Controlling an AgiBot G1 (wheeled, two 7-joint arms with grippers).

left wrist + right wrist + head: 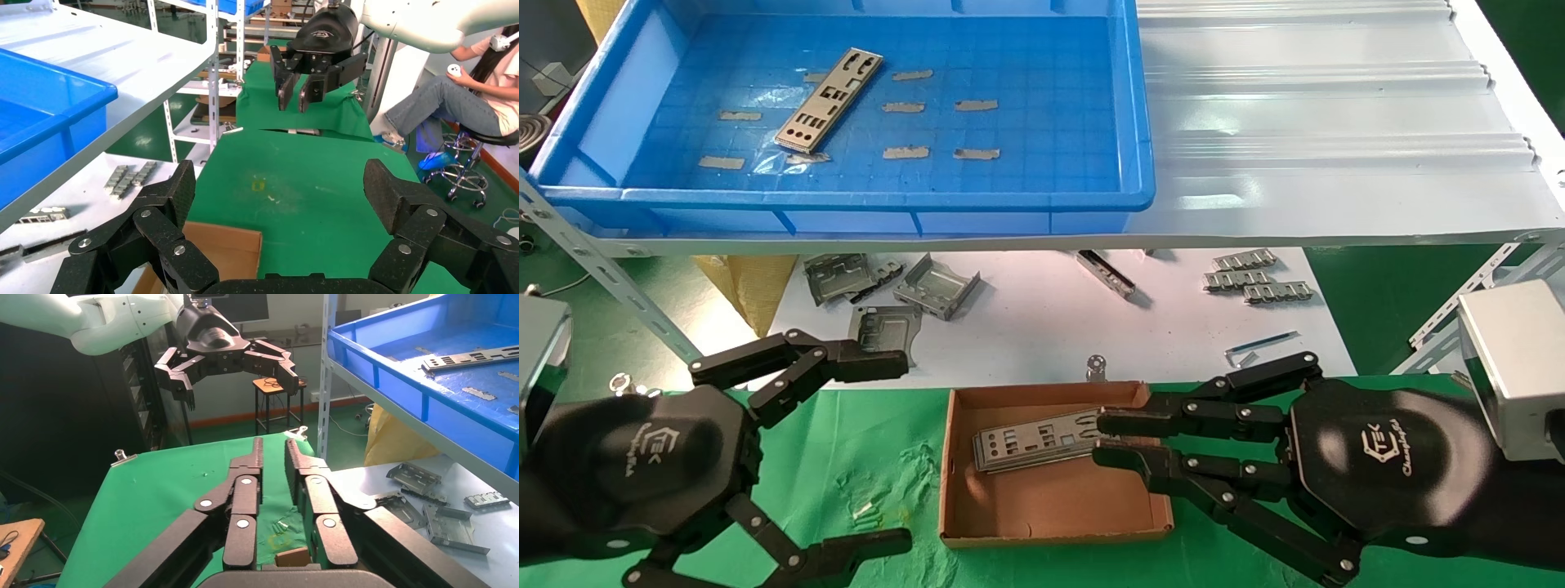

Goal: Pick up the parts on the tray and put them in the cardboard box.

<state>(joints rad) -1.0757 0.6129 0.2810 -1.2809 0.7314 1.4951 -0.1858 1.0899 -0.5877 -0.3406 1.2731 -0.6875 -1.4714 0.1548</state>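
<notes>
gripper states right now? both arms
Left gripper: open, empty, over the green cloth.
Right gripper: nearly closed at the plate in the cardboard box; grip unclear.

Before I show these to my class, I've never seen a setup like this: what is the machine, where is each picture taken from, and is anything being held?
It is a two-armed robot. The big picture looks down from its head; the other two look out from cameras on its wrists. On the raised white ribbed sheet sits a blue tray with one silvery metal plate left among tape scraps. Lower down, on green cloth, lies a cardboard box with plates in the box. The right gripper is over the box, its fingers close together right at the end of those plates; whether it grips one is not clear. The left gripper hangs wide open and empty beside the box. Folded grey brackets lie on the white surface beyond.
</notes>
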